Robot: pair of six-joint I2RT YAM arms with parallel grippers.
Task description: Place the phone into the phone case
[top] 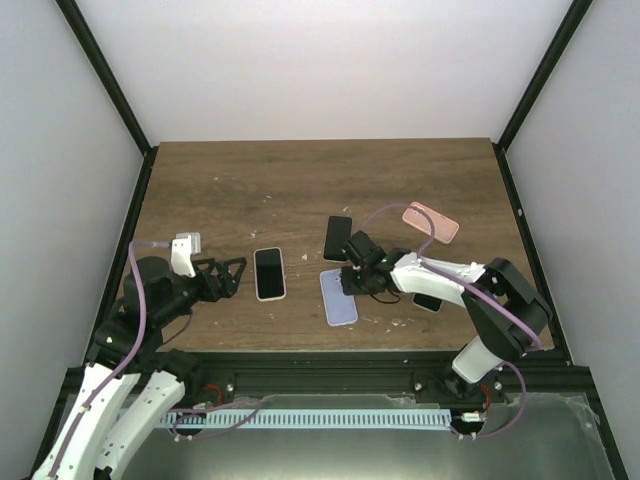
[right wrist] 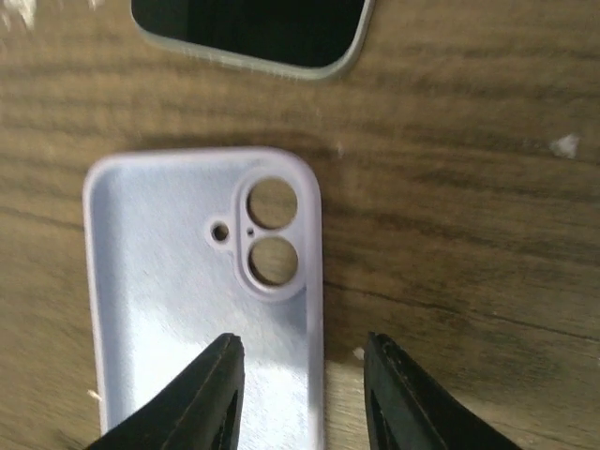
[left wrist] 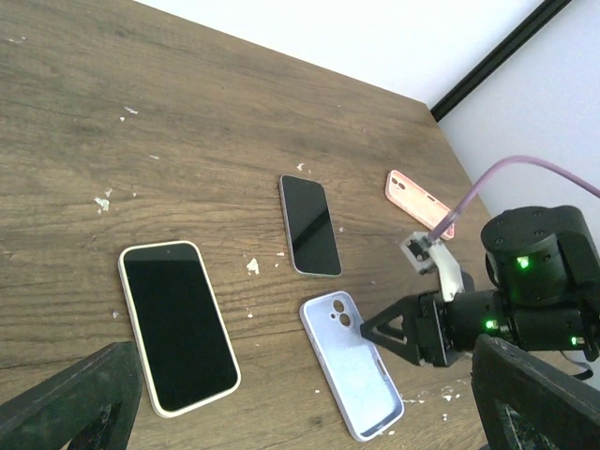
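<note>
An empty lavender phone case (top: pixel 338 297) lies open side up on the wooden table. It also shows in the left wrist view (left wrist: pixel 352 375) and the right wrist view (right wrist: pixel 187 281). A cream-rimmed phone (top: pixel 268 273) lies screen up to its left (left wrist: pixel 178 323). A dark-rimmed phone (top: pixel 338 238) lies just beyond the case (left wrist: pixel 309 225) (right wrist: pixel 253 28). My right gripper (top: pixel 352 276) (right wrist: pixel 305 384) is open, its jaws straddling the case's right rim below the camera holes. My left gripper (top: pixel 226 276) (left wrist: pixel 300 408) is open and empty, left of the cream-rimmed phone.
A pink case (top: pixel 430 221) (left wrist: pixel 417 197) lies at the back right. A small dark object (top: pixel 427 301) lies partly under my right arm. The table's near edge (top: pixel 320 352) runs some way in front of both grippers.
</note>
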